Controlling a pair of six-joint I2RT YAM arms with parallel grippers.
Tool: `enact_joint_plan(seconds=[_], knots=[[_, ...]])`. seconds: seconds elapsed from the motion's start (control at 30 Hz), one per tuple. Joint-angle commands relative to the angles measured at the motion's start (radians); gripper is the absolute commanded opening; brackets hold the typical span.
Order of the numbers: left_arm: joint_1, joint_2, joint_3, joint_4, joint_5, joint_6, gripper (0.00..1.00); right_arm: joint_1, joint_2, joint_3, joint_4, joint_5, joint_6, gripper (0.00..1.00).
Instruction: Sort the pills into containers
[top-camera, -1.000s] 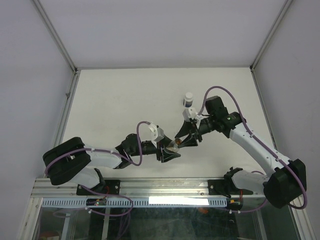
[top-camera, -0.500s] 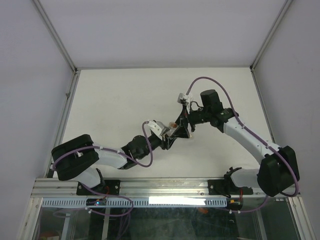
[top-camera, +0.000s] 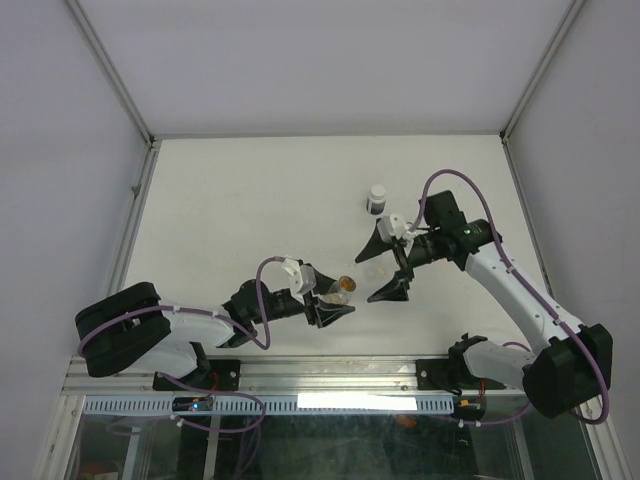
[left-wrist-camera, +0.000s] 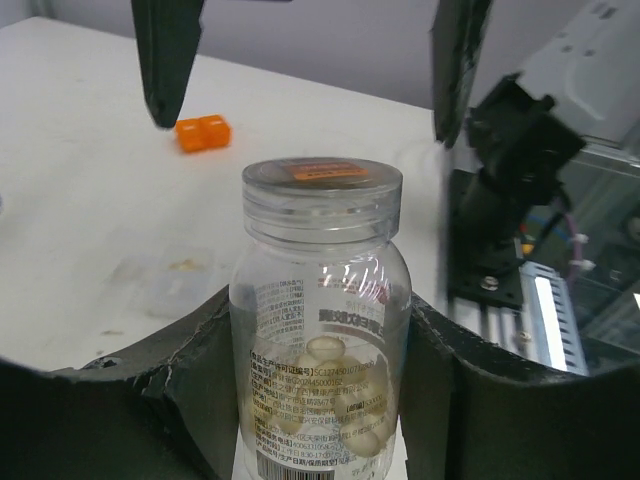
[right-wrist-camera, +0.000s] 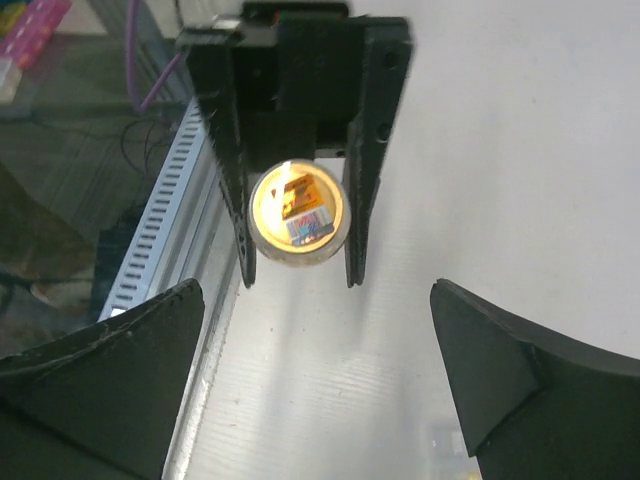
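The clear round vial (left-wrist-camera: 322, 300) is standing upright in the lower centre of the left wrist view. Its clear lid (left-wrist-camera: 322, 185) is sitting on top, and pale pills (left-wrist-camera: 330, 385) are lying in its lower half behind a printed label. The left gripper (top-camera: 337, 298) is clamping it at a middling width, one black finger pressing on each side of the body. In the overhead view the vial is sitting just below the centre of the frame. In the right wrist view it is showing lid-first in the upper centre, glowing tan-orange.

The right gripper (top-camera: 382, 270) is standing just right of the vial in the overhead view. Its jaws are spread wide and gripping nothing, and its fingers (right-wrist-camera: 110, 370) are filling the lower corners of its own camera's view.

The flat transparent box (left-wrist-camera: 165, 285) is lying on the white table (top-camera: 250, 200) at the left middle of the left wrist view, apart from the vial. A small orange two-part piece (left-wrist-camera: 203, 133) is lying beyond it, toward the upper left. A dark bottle with a white cap (top-camera: 377, 198) is standing above the right gripper in the overhead view.
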Motion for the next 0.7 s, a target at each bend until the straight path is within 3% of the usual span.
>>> enact_joint_plan(seconds=[0.0,0.27,0.67], knots=[[0.036,-0.031,0.051,0.046,0.298,-0.074,0.0,-0.003,-0.013,-0.016,-0.356,-0.174,-0.637,0.99],[0.056,0.037,0.118,0.044,0.435,-0.134,0.0,0.005,-0.017,-0.019,-0.357,-0.215,-0.633,0.95],[0.056,0.12,0.171,0.025,0.458,-0.142,0.0,0.075,0.005,-0.031,-0.233,-0.18,-0.472,0.69]])
